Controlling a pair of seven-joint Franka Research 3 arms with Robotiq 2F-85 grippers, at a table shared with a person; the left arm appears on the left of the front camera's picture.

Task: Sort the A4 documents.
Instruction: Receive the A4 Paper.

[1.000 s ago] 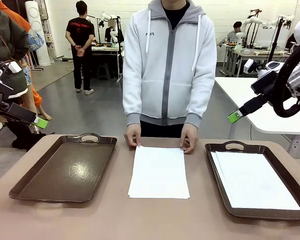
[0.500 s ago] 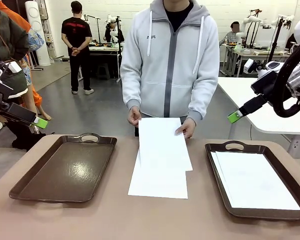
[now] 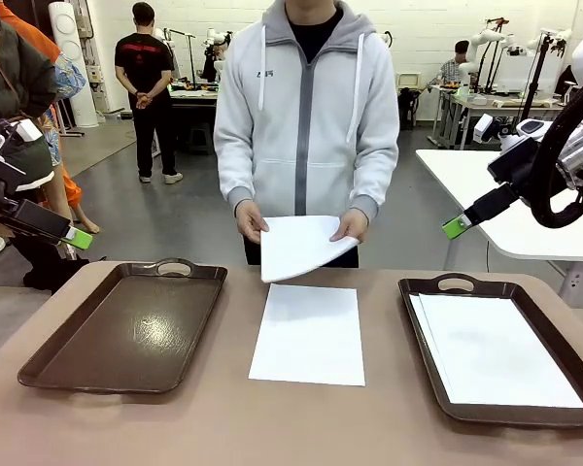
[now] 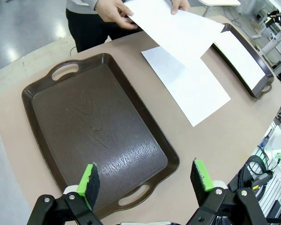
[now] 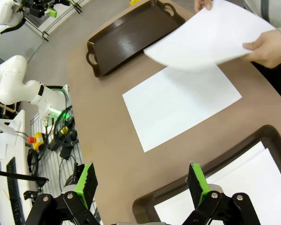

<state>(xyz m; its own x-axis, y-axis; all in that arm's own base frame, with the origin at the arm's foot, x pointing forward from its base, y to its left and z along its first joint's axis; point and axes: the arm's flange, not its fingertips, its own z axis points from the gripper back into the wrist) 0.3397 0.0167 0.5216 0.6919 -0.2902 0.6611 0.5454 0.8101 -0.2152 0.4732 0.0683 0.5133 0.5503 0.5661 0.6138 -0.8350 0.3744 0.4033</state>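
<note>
At lower right of the frame the right tray [image 3: 457, 284] already carries A4 documents [image 3: 496, 349], but the left tray [image 3: 126, 320] is bare, one sheet [image 3: 308, 335] lies in the middle of the surface [image 3: 223, 417], the person [image 3: 306, 116] holds a second sheet [image 3: 301, 245], and the left claw [image 4: 146, 177] and right claw [image 5: 143, 180] stand apart, empty.

Bright, even indoor light fell from overhead, and shadows were soft. The held sheet [image 4: 178, 28] cast a faint grey shadow on the sheet lying on the table [image 4: 192, 84]. The left tray [image 4: 103, 136] showed a pale sheen on its dark floor, strongest toward its near end. The sheets [image 3: 496, 349] in the right tray [image 3: 525, 416] were nearly washed out. The room's grey floor [image 3: 175, 218] gave dull reflections. Both wrist views bowed straight edges near the borders. Focus was sharp throughout.
</note>
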